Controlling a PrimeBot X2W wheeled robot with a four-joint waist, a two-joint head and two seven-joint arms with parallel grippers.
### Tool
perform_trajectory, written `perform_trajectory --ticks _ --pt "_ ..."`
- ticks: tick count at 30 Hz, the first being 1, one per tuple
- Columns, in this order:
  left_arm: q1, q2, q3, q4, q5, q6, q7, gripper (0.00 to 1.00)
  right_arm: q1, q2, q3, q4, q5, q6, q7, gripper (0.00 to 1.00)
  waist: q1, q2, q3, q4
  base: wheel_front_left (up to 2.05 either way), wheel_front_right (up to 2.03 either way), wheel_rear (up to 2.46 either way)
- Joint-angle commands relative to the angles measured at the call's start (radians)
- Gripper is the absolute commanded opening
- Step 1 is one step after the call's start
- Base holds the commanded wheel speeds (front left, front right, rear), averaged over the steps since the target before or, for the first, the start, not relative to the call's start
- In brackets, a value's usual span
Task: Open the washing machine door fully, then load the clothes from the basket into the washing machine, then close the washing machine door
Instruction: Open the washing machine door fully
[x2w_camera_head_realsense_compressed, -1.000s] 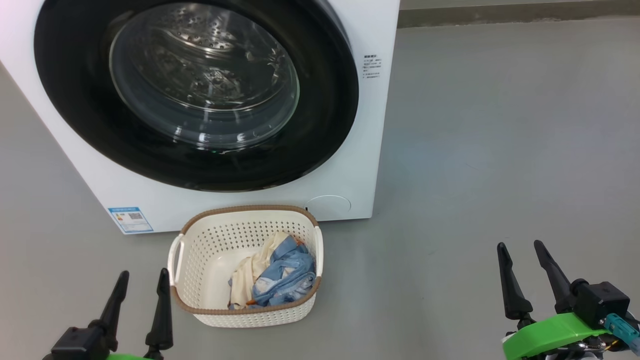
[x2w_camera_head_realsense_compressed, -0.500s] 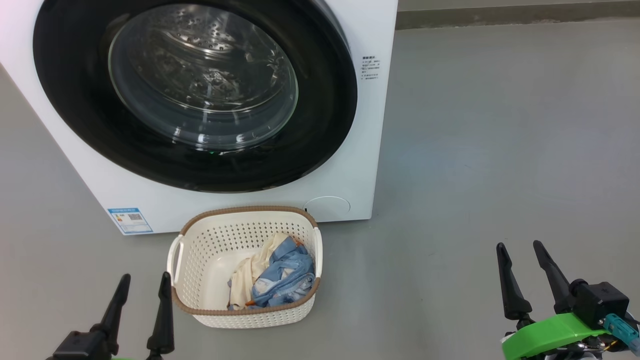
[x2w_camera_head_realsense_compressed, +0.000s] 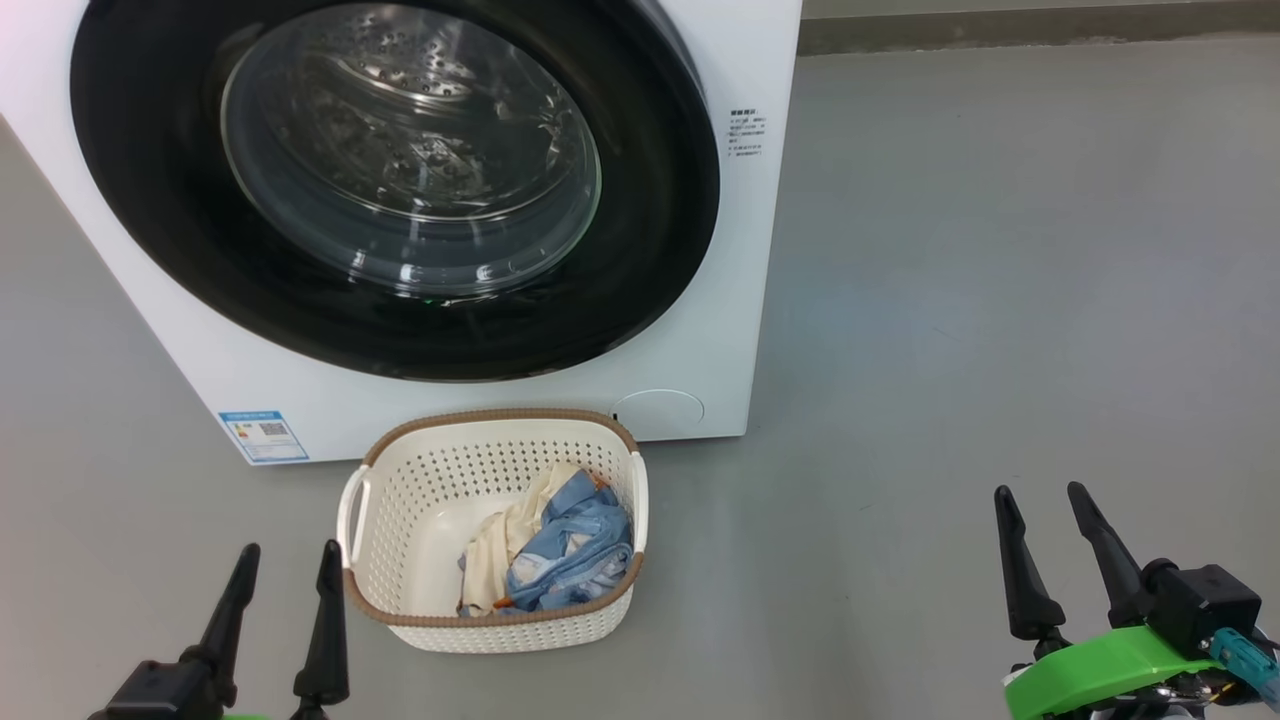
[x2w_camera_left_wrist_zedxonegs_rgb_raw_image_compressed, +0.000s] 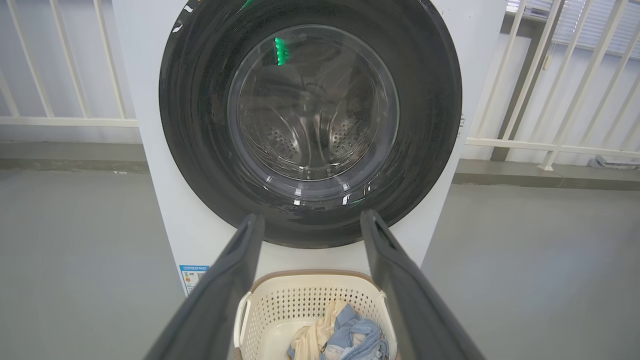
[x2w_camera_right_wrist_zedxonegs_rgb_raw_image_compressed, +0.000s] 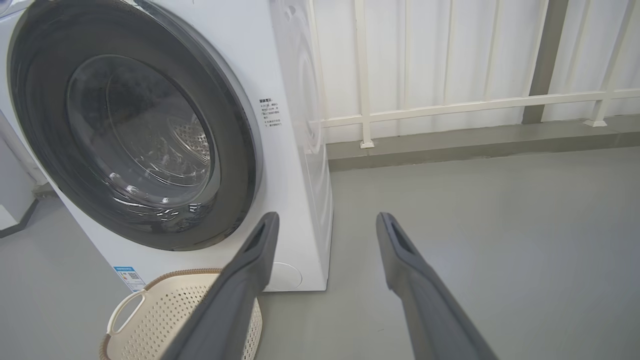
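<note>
The washing machine door (x2w_camera_head_realsense_compressed: 395, 190) lies shut against the washing machine (x2w_camera_head_realsense_compressed: 700, 350), so we judge that the first step is not yet begun. Just in front, the basket (x2w_camera_head_realsense_compressed: 500, 415) stands on the floor (x2w_camera_head_realsense_compressed: 950, 300) with the clothes (x2w_camera_head_realsense_compressed: 560, 550) heaped at its right end, handy to the drum. We hold our left gripper (x2w_camera_head_realsense_compressed: 290, 547) beside the basket and our right gripper (x2w_camera_head_realsense_compressed: 1040, 489) well apart from it. Both are spread wide and empty, free to take the door.

Ahead of the left gripper (x2w_camera_left_wrist_zedxonegs_rgb_raw_image_compressed: 311, 216), the basket (x2w_camera_left_wrist_zedxonegs_rgb_raw_image_compressed: 310, 300) is running off the bottom edge, its sides hiding behind the fingers (x2w_camera_left_wrist_zedxonegs_rgb_raw_image_compressed: 225, 285). The washing machine (x2w_camera_left_wrist_zedxonegs_rgb_raw_image_compressed: 145, 100) sticker (x2w_camera_left_wrist_zedxonegs_rgb_raw_image_compressed: 190, 275) print is showing too small to read.
</note>
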Motion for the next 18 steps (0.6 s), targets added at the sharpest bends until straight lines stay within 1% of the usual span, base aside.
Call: perform_trajectory --ticks 1,12,15,16,17,18 --pt "-0.014 0.010 0.033 -0.031 0.011 -0.003 -0.012 1.00 -0.046 -0.002 0.020 -0.023 0.011 -0.001 -0.012 1.00 0.0000 0.0000 0.001 0.001 0.00 0.00 0.00" --pt "-0.017 0.011 0.011 -0.020 0.002 -0.003 -0.012 1.00 -0.139 -0.002 -0.015 -0.034 0.148 -0.001 -0.012 1.00 0.0000 0.0000 0.006 0.010 0.00 0.00 0.00" --pt "-0.016 0.012 0.003 -0.021 0.001 -0.003 -0.012 1.00 -0.175 -0.002 -0.040 -0.031 0.228 -0.001 -0.012 1.00 0.0000 0.0000 0.009 0.014 0.00 0.00 0.00" --pt "-0.016 0.012 0.003 -0.021 0.001 -0.003 -0.012 1.00 -0.175 -0.002 -0.040 -0.031 0.228 -0.001 -0.012 1.00 0.0000 0.0000 0.009 0.014 0.00 0.00 0.00" --pt "-0.017 0.012 -0.002 -0.022 -0.001 -0.003 -0.012 1.00 -0.203 -0.001 -0.061 -0.024 0.302 -0.001 -0.012 1.00 0.0000 0.0000 0.014 0.017 0.00 0.00 0.00" --pt "-0.017 0.012 -0.002 -0.022 -0.001 -0.003 -0.012 1.00 -0.203 -0.001 -0.061 -0.024 0.302 -0.001 -0.012 1.00 0.0000 0.0000 0.014 0.017 0.00 0.00 0.00"
